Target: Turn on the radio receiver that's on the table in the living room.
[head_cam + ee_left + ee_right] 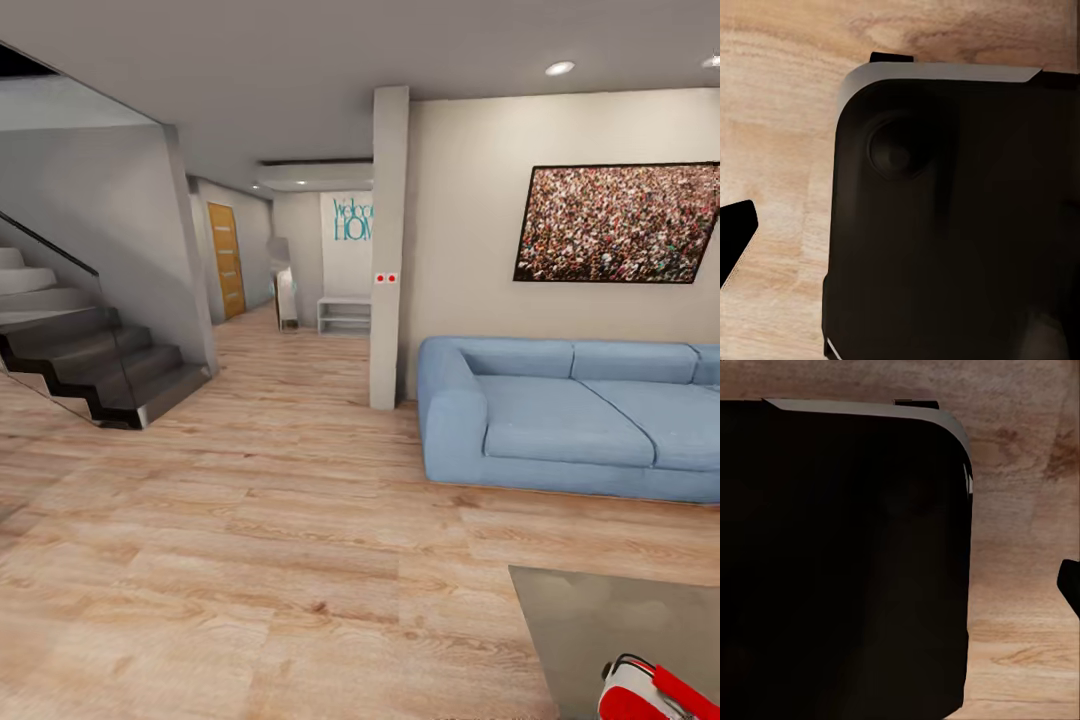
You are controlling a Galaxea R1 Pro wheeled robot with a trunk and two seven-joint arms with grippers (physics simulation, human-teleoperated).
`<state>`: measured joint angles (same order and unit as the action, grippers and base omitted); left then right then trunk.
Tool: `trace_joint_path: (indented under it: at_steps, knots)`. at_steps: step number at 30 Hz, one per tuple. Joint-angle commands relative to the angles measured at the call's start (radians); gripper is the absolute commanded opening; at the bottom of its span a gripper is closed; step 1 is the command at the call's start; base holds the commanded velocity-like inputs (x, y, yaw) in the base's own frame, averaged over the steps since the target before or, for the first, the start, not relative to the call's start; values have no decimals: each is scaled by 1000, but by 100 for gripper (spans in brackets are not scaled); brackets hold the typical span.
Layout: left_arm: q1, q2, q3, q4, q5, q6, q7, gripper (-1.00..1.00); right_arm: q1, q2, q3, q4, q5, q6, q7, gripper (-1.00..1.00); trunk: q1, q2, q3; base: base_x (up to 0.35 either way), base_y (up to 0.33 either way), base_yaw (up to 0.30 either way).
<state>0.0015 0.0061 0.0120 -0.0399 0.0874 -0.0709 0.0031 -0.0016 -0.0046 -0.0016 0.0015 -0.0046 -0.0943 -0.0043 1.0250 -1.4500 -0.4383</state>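
A red radio (655,692) with white trim sits at the bottom right of the head view, on the glossy grey-brown surface (610,620) of a low table, near the surface's left edge and cut off by the picture's lower border. Only its top and a thin wire handle show. The surface's far left corner points toward the middle of the room, over a light wood plank floor (250,520).

Beyond the surface, a blue sofa (570,420) stands against a pale wall, under a wide dark-framed picture (615,222) of a dense crowd. A square grey pillar (388,250) stands just beside the sofa's left end, with 2 small red dots on a white plate at mid-height. Left of the pillar a hallway runs back to a white shelf (345,315), teal lettering on the far wall and a wooden door (226,260). A dark staircase (90,370) with a glass side climbs at the far left.

Each wrist view looks down on plank flooring past a large dark rounded body with a pale top edge (952,225) (840,562); a dark tip, possibly a finger, juts in at the edge of each. How wide either gripper stands cannot be told, and how far the radio lies from either gripper cannot be judged.
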Motion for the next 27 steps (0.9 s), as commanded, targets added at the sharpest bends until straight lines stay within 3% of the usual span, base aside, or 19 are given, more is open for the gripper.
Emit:
trace_joint_path:
  at_steps: [1,27]
  knots:
    - [0,0,0,0,0,0,0,100,0,0,-1,0,0,0,0,100,0,0,0,22,0,-204]
    - [0,2,-3,0,2,10,-2,100,0,0,0,0,4,1,0,100,0,0,1,296,0,-15]
